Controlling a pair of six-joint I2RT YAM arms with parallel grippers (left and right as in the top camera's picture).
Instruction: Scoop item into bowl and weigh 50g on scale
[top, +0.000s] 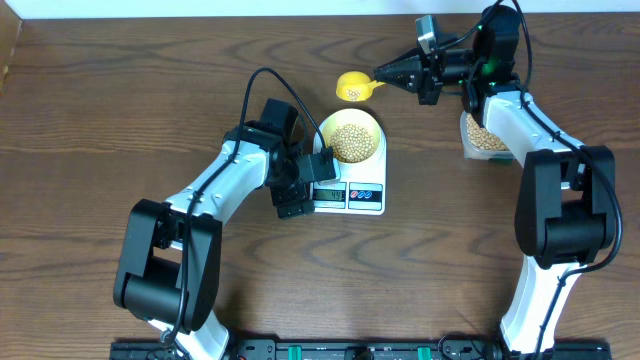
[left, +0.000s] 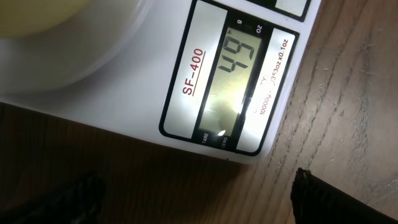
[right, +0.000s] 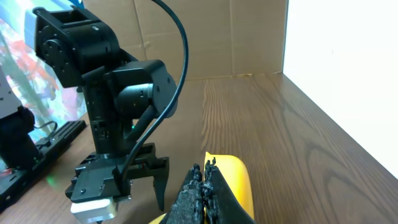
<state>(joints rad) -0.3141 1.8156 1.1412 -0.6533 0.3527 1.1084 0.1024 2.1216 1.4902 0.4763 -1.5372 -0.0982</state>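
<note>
The white scale (top: 362, 197) stands mid-table with the pale-yellow bowl (top: 368, 125) on it, holding a heap of tan beans (top: 350, 142). In the left wrist view the scale's display (left: 239, 81) reads 49, and the bowl's underside (left: 50, 31) shows at the top left. My left gripper (top: 300, 188) is open and empty at the scale's left front corner, its fingers (left: 199, 205) spread over bare wood. My right gripper (top: 388, 72) is shut on the handle of a yellow scoop (top: 352, 87), held above the table behind the bowl. The scoop also shows in the right wrist view (right: 233, 180).
A clear plastic tub (top: 484, 137) of beans sits under the right arm at the right. The left arm (right: 118, 93) shows in the right wrist view. A white wall edges the table's far side.
</note>
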